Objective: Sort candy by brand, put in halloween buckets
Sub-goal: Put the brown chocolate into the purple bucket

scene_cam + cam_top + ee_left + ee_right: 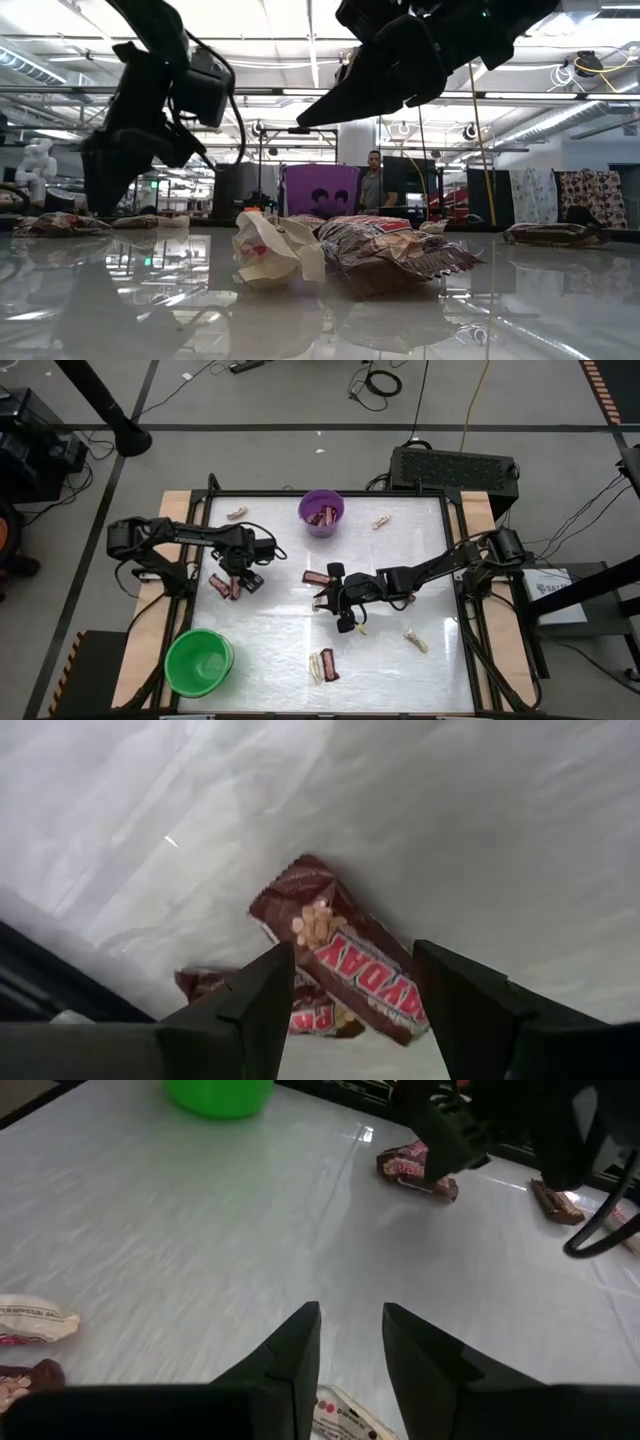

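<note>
Candy wrapped in maroon lies directly under the left gripper (350, 1010), whose fingers stand spread on either side of a bar (345, 960) lettered "PAYDAY" in white-edged red with peanuts pictured; a second maroon bar (300, 1010) lies touching it. The right gripper (350, 1350) hovers mid-table, fingers parted with nothing between them, above a pale wrapper (345, 1420) with small red dots, its writing unreadable. Beyond, the purple bucket (322, 512) holds maroon bars near the table's far edge, and the green bucket (199, 661) stands at the near left corner.
</note>
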`<state>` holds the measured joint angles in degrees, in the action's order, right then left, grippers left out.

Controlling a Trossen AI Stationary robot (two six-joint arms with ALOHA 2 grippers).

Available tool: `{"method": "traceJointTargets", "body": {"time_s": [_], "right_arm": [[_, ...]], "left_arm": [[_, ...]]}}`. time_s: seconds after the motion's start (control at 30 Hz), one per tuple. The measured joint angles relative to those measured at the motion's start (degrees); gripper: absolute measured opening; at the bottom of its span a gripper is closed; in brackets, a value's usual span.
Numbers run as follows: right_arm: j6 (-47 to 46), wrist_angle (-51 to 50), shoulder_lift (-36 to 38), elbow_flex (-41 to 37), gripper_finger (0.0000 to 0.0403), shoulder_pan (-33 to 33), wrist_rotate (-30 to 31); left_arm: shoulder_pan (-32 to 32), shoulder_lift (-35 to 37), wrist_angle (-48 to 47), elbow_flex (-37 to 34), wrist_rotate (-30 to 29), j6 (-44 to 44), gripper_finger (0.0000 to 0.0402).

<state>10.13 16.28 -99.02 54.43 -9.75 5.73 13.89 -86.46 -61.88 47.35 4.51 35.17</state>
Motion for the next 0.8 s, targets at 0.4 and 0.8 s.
{"method": "traceJointTargets", "body": {"time_s": [0.4,0.8], "right_arm": [[0.00,-0.31,0.00,0.00,0.0105,-0.01,0.12],[1.21,-0.26,0.00,0.00,0.0105,0.01,0.16]], "left_arm": [[0.00,-8.37,3.54,0.17,-0.62,-4.71,0.0212],[-0.13,-8.19,4.32,0.51,-0.83,-7.09,0.0125]]}}
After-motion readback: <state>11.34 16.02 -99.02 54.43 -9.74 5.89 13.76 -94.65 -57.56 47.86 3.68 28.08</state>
